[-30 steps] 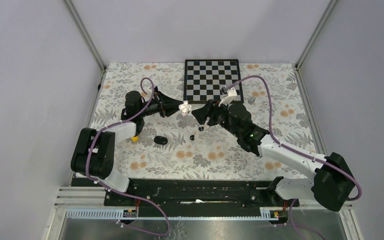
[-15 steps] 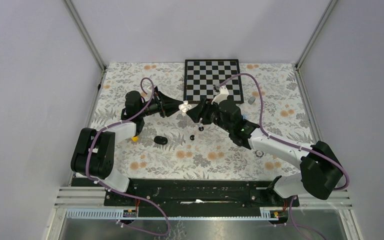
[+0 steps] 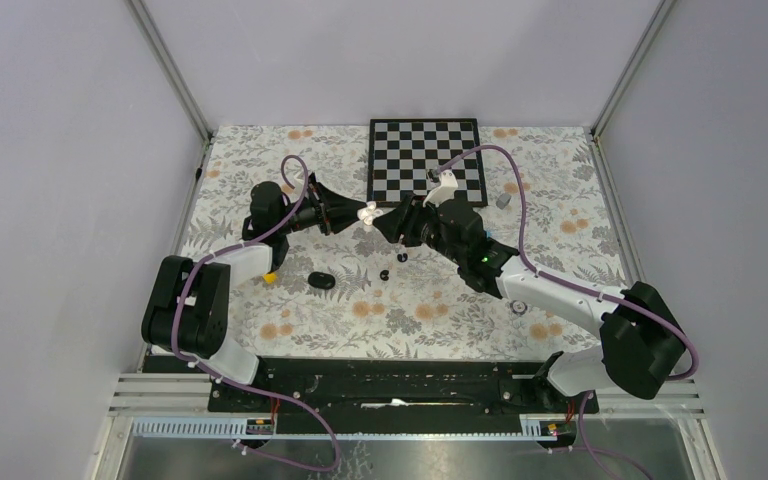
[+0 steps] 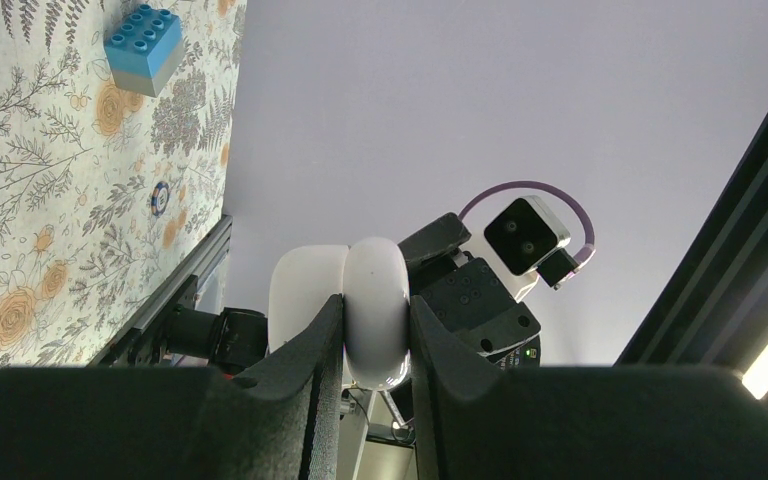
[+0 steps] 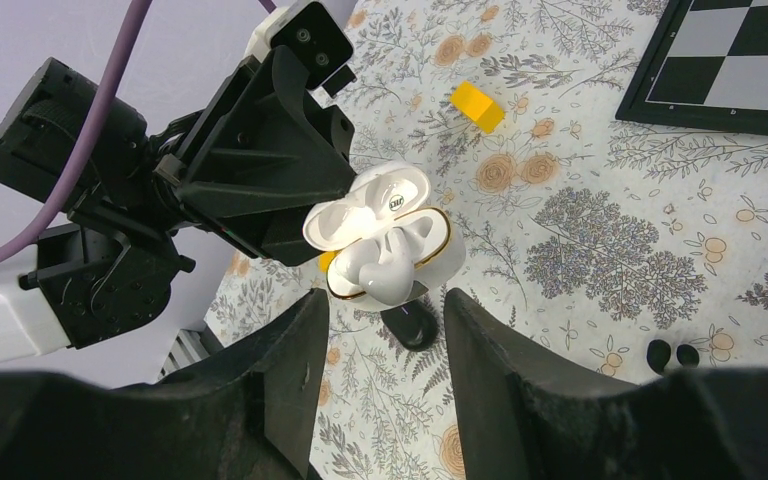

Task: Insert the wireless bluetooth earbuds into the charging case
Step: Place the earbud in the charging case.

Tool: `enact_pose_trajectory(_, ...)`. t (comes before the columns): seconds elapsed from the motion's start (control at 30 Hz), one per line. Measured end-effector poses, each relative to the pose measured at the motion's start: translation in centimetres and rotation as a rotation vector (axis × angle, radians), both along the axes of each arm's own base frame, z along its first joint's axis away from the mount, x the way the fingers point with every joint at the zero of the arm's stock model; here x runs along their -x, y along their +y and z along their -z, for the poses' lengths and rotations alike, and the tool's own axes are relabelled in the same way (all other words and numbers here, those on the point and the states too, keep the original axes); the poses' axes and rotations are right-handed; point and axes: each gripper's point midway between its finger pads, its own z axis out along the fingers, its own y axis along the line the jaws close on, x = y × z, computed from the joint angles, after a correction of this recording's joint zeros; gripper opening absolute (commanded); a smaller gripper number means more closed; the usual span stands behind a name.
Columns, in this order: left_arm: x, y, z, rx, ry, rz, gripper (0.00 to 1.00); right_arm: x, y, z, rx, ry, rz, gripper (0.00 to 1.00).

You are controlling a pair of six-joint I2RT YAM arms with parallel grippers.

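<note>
Table: floral cloth on the table (image 3: pixel 560 180), plain pale walls round it, chessboard (image 3: pixel 425 160) at the far middle.
Left pincer (image 4: pixel 373 340): clamped narrow on the white charging case (image 5: pixel 370 205), which is held up off the cloth mid-table with its lid swung open and its mouth turned to the right arm.
Right pincer (image 5: pixel 385 300): jaws apart with nothing gripped. The tips sit just short of the case, one on either side of its lower edge in the wrist view. Whether they touch the case, cannot tell.
White earbuds (image 5: pixel 382 272): in the case's tray. The nearer one stands proud of the gold rim and the other is half hidden behind it. How deep either is seated is unreadable.
Black earbuds (image 5: pixel 672 353): a pair lying together on the cloth, well apart from the case.
Dark oval thing (image 5: pixel 408 322): on the cloth below the case, its top edge cut off by the case. What it is I can't make out.
Yellow block (image 5: pixel 477 105): on the cloth beyond the case, near the chessboard corner.
Blue block (image 4: pixel 142 48): on the cloth, seen best by the left wrist camera.
Hidden: the left wrist view shows only the case's outer shell between its fingers. From the top view the case is a small white blob and the buds can't be made out.
</note>
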Motion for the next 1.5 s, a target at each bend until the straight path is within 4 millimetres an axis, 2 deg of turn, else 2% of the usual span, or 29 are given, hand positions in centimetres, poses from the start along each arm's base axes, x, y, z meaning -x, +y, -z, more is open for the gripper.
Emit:
enact_pose_trajectory(0.57, 0.0, 0.0, 0.0, 0.0, 0.001, 0.0, 0.0, -0.4, 0.2, -0.5, -0.012, -0.012, 0.007, 0.46)
enact_pose_trajectory(0.87, 0.0, 0.0, 0.0, 0.0, 0.001, 0.0, 0.0, -0.6, 0.4, 0.1, -0.005, -0.004, 0.008, 0.45)
enact_pose_trajectory(1.5, 0.0, 0.0, 0.0, 0.0, 0.001, 0.0, 0.0, -1.0, 0.4, -0.3, -0.009, -0.013, 0.026, 0.32)
